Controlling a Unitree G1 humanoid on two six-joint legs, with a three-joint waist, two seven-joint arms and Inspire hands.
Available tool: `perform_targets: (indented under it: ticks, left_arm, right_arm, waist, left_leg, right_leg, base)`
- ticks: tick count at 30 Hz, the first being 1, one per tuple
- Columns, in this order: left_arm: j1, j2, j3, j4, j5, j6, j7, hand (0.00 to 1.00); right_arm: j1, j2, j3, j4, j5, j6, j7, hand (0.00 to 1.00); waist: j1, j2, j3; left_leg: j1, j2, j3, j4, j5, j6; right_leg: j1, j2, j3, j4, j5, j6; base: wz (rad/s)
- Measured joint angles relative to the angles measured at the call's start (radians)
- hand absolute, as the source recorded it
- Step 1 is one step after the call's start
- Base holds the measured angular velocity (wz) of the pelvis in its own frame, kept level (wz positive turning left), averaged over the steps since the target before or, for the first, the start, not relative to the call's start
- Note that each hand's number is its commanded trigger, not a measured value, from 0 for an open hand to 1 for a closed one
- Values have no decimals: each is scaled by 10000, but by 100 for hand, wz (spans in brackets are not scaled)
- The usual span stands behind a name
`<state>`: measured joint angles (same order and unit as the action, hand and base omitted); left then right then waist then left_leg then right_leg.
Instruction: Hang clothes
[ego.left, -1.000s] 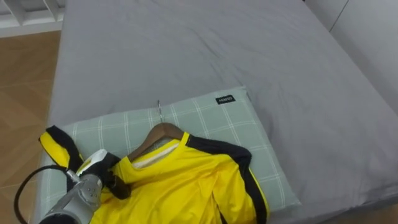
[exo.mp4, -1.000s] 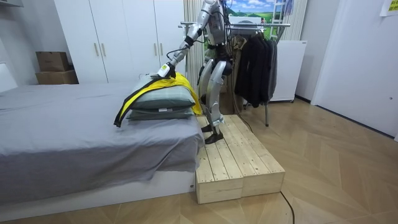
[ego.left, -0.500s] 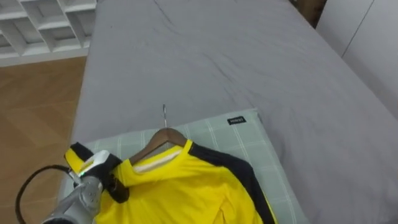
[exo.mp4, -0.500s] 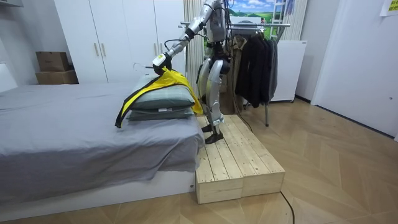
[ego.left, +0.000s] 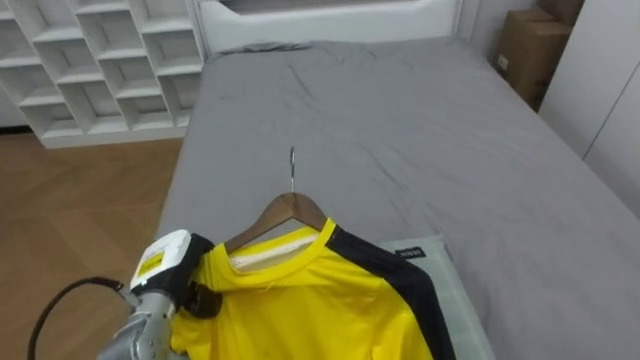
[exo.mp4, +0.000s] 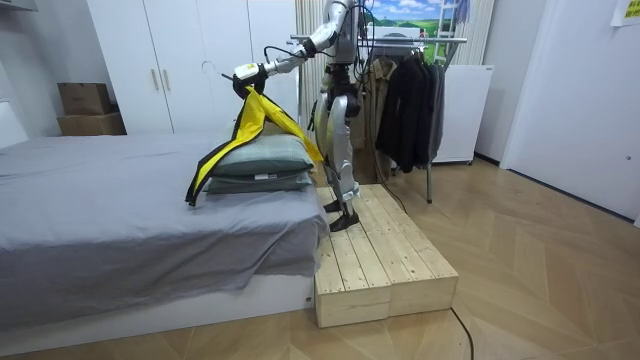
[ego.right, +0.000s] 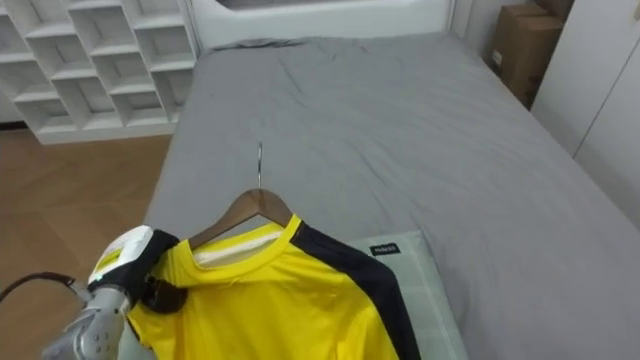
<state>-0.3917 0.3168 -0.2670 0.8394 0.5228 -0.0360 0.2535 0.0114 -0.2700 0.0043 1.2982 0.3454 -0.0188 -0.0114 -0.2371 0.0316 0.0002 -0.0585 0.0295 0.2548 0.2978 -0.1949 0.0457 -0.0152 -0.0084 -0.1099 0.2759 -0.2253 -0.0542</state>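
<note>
Robot standing on a wooden platform (exo.mp4: 385, 255) beside a grey bed (exo.mp4: 110, 215), left arm stretched toward the room view's left. The left hand (exo.mp4: 246, 73) holds a yellow shirt (exo.mp4: 258, 112) up by its top, the lower part draped over two stacked pillows (exo.mp4: 262, 165). Behind the robot, a clothes rack (exo.mp4: 440, 40) carries dark garments (exo.mp4: 410, 105); white wardrobes (exo.mp4: 190, 60) and cardboard boxes (exo.mp4: 88, 108) line the far wall.

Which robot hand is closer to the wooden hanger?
Left. The left hand grips the shirt right over one end of the hanger. The right hand is nowhere near the hanger.
</note>
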Motion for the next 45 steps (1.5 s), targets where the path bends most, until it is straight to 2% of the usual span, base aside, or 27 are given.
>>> perform_targets:
  ticks: [4, 6, 9, 13, 17, 20, 21, 25, 27, 31, 33, 35, 42, 45]
  left_arm:
    - [423, -1, 313, -176, -38, -4, 279, 100]
    - [476, 0, 439, -320, 30, -5, 456, 100]
    - [476, 8, 706, -550, 334, -4, 520, 100]
    - [476, 63, 716, -899, 381, -6, 685, 100]
    - [498, 211, 716, -1368, 371, 42, 767, 100]
    - [497, 266, 716, -1644, 370, 73, 915, 100]
    - [497, 267, 715, -1750, 380, 81, 916, 100]
    - [500, 268, 709, -1753, 388, 109, 915, 100]
    - [511, 302, 709, -1817, 387, 257, 911, 100]
    - [538, 376, 711, -2160, 386, 319, 906, 100]
    - [791, 427, 732, -2820, 387, 312, 904, 100]
    - [817, 430, 746, -3013, 395, 308, 900, 100]
    - [1001, 430, 860, -3110, 390, 380, 841, 100]
    - [1058, 421, 860, -3147, 393, 414, 808, 100]
  right_arm:
    - [136, 22, -530, -23, -462, 16, -127, 0]
    - [226, 21, -821, -160, -1128, 218, -289, 0]
    - [196, -3, -1265, -413, -2089, 233, -549, 0]
    - [95, -139, -1571, -513, -2798, 223, -926, 0]
    - [-110, -661, -2004, -704, -4067, 306, -1373, 0]
    - [-364, -978, -2280, -1167, -4776, 339, -1923, 0]
    - [-372, -994, -2491, -1598, -5148, 345, -2094, 0]
    - [-488, -1021, -2653, -2497, -5730, 314, -2632, 0]
    - [-465, -1022, -2690, -3174, -5948, 333, -2781, 0]
    - [-502, -1062, -2723, -4209, -6286, 331, -2841, 0]
    - [-503, -1067, -2732, -4844, -6891, 328, -2848, 0]
    - [-499, -1065, -2728, -5388, -7076, 351, -2847, 0]
    - [-502, -1065, -2604, -7817, -8068, 355, -2859, 0]
    - [-503, -1061, -2568, -8210, -8379, 385, -2835, 0]
  waist:
    - [-1, -27, -62]
    - [37, -79, -101]
    - [45, -126, -109]
    - [155, -265, -106]
    - [273, -511, -73]
    - [246, -658, -118]
    - [246, -684, -106]
    - [252, -689, -102]
    - [253, -678, -99]
    - [275, -645, -89]
    - [268, -580, -96]
    - [298, -538, -93]
    - [389, -520, -83]
    - [527, -543, -68]
  left_leg:
    - [614, -83, 10, -390, 33, -53]
    - [714, -123, 8, -455, 37, -59]
    - [731, -182, -10, -510, 44, -66]
    - [850, -235, -5, -656, 75, -87]
    - [878, -245, -10, -676, 75, -86]
    - [883, -227, -11, -670, 75, -86]
    - [881, -230, -15, -669, 75, -86]
    - [878, -233, -10, -671, 74, -85]
    - [863, -235, -11, -671, 73, -85]
    - [857, -235, -3, -698, 72, -85]
    - [873, -236, 24, -757, 73, -84]
    - [882, -241, 58, -787, 73, -85]
    - [1150, -205, 186, -1015, 76, -87]
    - [1141, -216, 190, -1021, 75, -87]
  right_leg:
    - [552, -12, 33, -306, 11, 20]
    - [675, -12, 22, -400, 18, 31]
    - [674, -33, -29, -401, 18, 34]
    - [716, -50, 20, -394, 21, 47]
    - [743, -46, 72, -423, 32, 64]
    - [827, -12, 111, -589, 107, 94]
    - [830, -17, 102, -581, 109, 98]
    - [852, -26, 79, -579, 138, 115]
    - [847, -31, 78, -589, 138, 116]
    - [834, -14, 162, -683, 140, 119]
    - [827, -8, 221, -705, 149, 133]
    - [824, -12, 248, -679, 161, 144]
    - [866, -33, 284, -585, 162, 147]
    - [855, -44, 296, -600, 165, 150]
  base:
    - [-3]
    - [0]
    - [0]
    - [-2]
    - [0]
    - [0]
    - [0]
    - [0]
    - [0]
    - [-1]
    - [-4]
    - [-7]
    - [-8]
    - [0]
